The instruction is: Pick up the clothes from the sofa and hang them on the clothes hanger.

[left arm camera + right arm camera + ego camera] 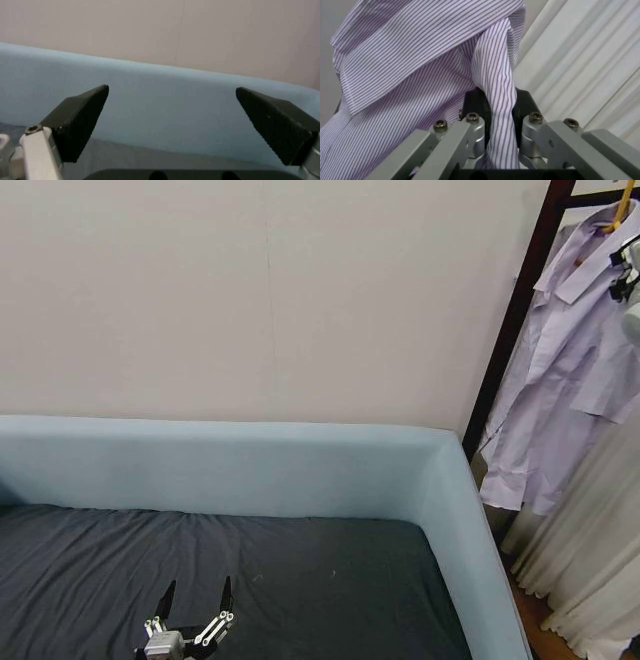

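striped shirt point(565, 380) hangs on a yellow hanger point(626, 205) at the dark rack point(515, 320) right of the sofa point(250, 470), we see our right gripper point(497, 108) clenched on a fold of it near the collar, left gripper point(198, 592) spread wide low over the dark seat cushion point(330, 580).

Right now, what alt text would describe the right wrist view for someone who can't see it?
The right tool pinches a fold of a purple-striped shirt between its dark fingers. A white pleated curtain hangs behind.
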Available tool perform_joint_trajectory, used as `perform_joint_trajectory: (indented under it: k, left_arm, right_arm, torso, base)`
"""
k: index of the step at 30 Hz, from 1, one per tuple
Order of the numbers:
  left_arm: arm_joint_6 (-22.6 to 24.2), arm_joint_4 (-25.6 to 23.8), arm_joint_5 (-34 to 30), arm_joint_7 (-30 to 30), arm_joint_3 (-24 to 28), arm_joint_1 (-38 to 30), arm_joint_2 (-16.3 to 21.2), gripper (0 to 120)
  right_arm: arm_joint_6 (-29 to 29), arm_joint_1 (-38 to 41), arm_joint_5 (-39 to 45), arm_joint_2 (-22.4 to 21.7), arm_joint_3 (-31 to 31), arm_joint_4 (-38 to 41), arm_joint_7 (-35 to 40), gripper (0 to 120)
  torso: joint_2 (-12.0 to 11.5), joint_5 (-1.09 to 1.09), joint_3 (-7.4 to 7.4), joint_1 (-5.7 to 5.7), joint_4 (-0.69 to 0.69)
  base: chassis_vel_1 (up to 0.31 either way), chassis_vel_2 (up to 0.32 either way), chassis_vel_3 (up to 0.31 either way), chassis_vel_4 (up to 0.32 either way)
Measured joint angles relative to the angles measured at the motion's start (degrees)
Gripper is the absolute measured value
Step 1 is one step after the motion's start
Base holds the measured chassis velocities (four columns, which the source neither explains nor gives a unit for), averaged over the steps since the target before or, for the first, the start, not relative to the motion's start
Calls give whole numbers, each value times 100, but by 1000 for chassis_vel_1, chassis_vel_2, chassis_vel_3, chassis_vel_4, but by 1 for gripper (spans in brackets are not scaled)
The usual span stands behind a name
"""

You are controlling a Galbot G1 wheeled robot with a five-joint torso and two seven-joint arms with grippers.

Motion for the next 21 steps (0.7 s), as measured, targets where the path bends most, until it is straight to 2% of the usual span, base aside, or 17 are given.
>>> perform_joint_trajectory:
  k: [5, 7, 9, 14, 21]
  left_arm:
    - [0, 0, 0, 0, 0, 0, 0, 100]
    - [0, 0, 0, 0, 0, 0, 0, 100]
    - [0, 0, 0, 0, 0, 0, 0, 100]
    - [0, 0, 0, 0, 0, 0, 0, 100]
    - [0, 0, 0, 0, 0, 0, 0, 100]
  right_arm:
    - [3, 286, 506, 180, -400, -253, 297, 7]
    - [4, 327, 1091, 258, -479, -299, 665, 7]
    - [6, 332, 1314, 282, -479, -300, 830, 7]
    - [8, 337, 2276, 466, -361, -274, 1841, 7]
    - [8, 334, 2593, 815, -172, -459, 2646, 7]
  torso:
    - [0, 0, 0, 0, -1]
    - [0, 0, 0, 0, -2]
    - [0, -1, 0, 0, -2]
    - [1, -1, 0, 0, -2]
    - [0, -1, 0, 0, -1]
  base:
    - [0, 0, 0, 0]
    - [0, 0, 0, 0]
    - [0, 0, 0, 0]
    - [0, 0, 0, 0]
    - [0, 0, 0, 0]
